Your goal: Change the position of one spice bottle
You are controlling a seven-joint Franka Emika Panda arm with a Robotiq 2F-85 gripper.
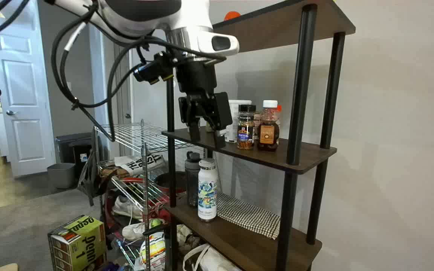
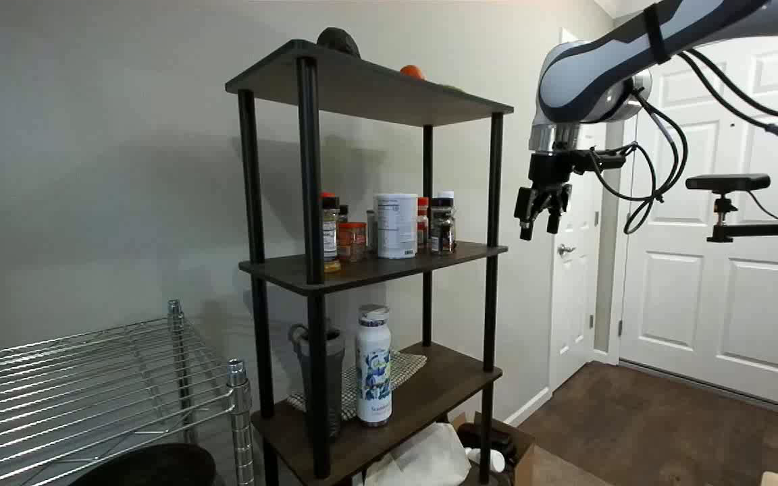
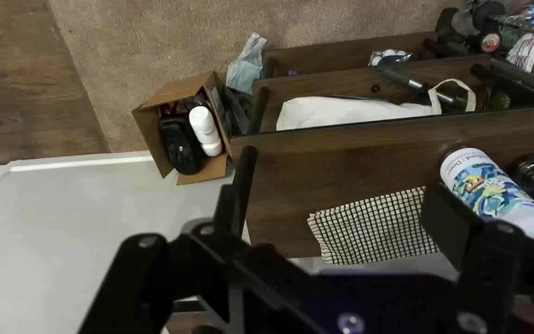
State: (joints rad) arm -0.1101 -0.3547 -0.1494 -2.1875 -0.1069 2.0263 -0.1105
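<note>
Gripping the spice bottle [image 1: 245,128] is either ahead of you or already done with; nothing in these views settles whether it has changed place. It stands upright on the middle shelf [image 1: 311,153], the honey bottle [image 1: 268,131] just beside it and the white canister [image 2: 397,226] near it. Your jaws are apart with nothing between them. If the move is not yet made, you probably have the whole of it left: reach in, close on the spice bottle, lift, set it down in a new spot, let go. You have the jaws pointing down outside the middle shelf, on its front side, well apart from the spice bottle; both exterior views show a gap between them. Your wrist view misses it, showing the patterned bottle [image 3: 494,197] and the checked cloth [image 3: 373,227] further down.
</note>
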